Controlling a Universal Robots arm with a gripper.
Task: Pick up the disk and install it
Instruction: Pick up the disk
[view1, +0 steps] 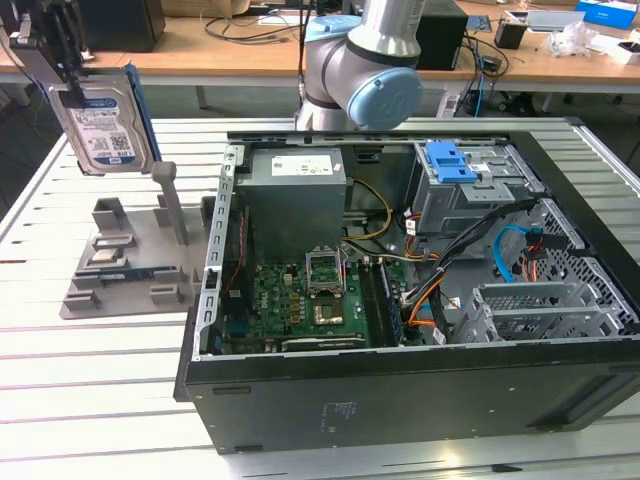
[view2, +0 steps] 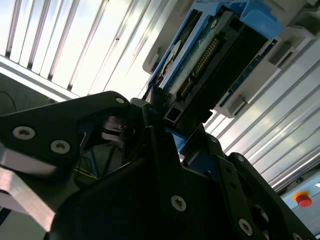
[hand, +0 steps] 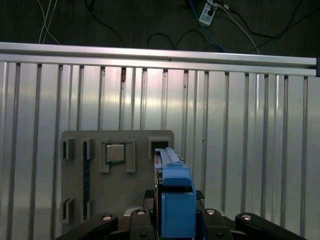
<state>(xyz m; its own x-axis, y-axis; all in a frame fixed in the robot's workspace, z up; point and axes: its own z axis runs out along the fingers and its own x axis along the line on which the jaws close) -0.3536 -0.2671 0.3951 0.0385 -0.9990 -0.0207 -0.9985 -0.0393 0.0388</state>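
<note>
Exterior view: raised, medium range, facing down over open computer case (view1: 400, 400) and slatted table (view1: 100, 400). First wrist view: overhead, looking down onto grey fixture (hand: 125, 200). Second wrist view: hard against disk (view2: 200, 65) edge. All three share disk, table.

The arm (view1: 372, 55) in the upper middle of the exterior view is a smooth silver-grey tube joined to rounded grey joint housings. One housing is closed by a round pale-blue cap (view1: 388, 100). In the upper left of that frame the gripper (view1: 72, 93) is black and sits on a flat grey metal bracket (view1: 32, 55). In the second wrist view its body is made of matte black, angular link plates (view2: 90, 117) dotted with silver round-headed screws (view2: 178, 202), beside a strip of brushed bare metal (view2: 20, 185). In the first wrist view, black links (hand: 260, 225) carry similar silver screws (hand: 245, 217).
</note>
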